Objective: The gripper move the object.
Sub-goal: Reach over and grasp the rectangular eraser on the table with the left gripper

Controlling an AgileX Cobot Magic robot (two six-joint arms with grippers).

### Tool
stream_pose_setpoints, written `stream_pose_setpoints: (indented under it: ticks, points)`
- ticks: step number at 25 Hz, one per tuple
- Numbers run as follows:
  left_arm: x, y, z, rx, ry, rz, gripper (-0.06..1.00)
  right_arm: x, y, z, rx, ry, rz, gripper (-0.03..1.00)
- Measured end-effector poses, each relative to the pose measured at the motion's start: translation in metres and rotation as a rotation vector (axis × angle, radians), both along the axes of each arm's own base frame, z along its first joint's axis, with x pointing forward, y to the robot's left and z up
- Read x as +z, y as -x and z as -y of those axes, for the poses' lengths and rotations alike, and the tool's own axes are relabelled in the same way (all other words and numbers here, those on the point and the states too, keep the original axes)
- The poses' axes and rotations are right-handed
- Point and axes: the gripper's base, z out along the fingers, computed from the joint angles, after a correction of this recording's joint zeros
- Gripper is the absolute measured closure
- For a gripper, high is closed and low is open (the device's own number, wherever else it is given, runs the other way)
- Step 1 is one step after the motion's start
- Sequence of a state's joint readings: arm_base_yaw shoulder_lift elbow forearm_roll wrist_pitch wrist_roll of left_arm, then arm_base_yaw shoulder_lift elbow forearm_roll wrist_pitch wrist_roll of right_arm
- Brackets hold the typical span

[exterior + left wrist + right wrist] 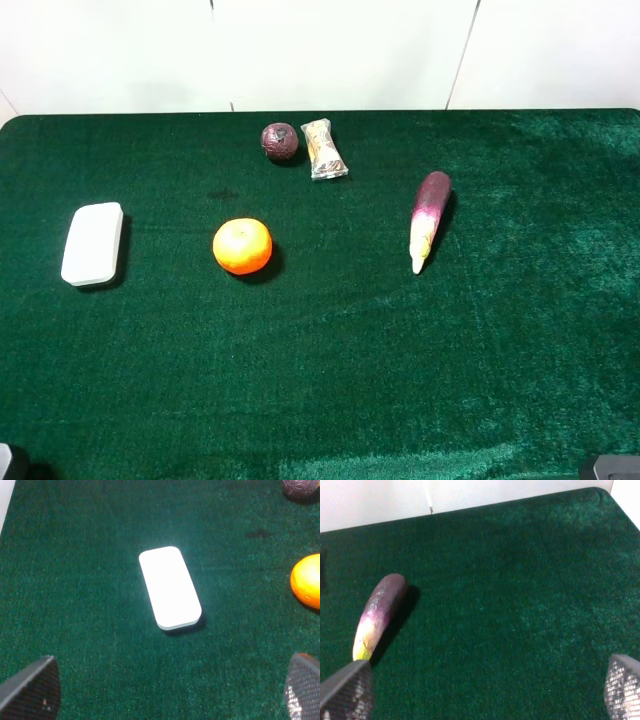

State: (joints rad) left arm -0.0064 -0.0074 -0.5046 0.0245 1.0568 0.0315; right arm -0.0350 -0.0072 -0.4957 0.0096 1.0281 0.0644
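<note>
The white block (93,244) is lying flat on the left part of the green table (400,350), its long side running roughly front to back, well apart from everything else. An orange (242,246) is sitting to its right, near the middle of the table. Farther back, a dark round fruit (280,140) is resting just beside a small wrapped packet (324,149). A purple-and-white eggplant (429,219) is lying on the right part of the table, its pale tip pointing toward the front. The left end effector (172,680) is hovering above the table short of the block, its two dark fingers (30,692) standing wide apart and holding nothing; in its wrist view the block is showing between and beyond them, not touching either one. The right end effector (490,680) is also spread wide and carrying nothing, with the eggplant lying close to one of its fingers (347,692) in the wrist view, though I cannot tell whether they are touching.
</note>
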Motion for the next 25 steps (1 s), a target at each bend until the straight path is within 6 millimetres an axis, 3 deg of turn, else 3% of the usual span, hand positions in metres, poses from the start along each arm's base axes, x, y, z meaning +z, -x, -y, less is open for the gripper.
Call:
stream_pose_setpoints:
  ticks: [16,25]
  points:
    - [0.0,0.0,0.0,0.009,0.02,-0.002,0.04,0.0,0.0,0.0,0.0,0.0,0.0,0.28]
    - [0.017,-0.032,0.001,0.034,0.05,-0.193,0.04,0.0,0.0,0.0,0.0,0.0,0.0,0.28]
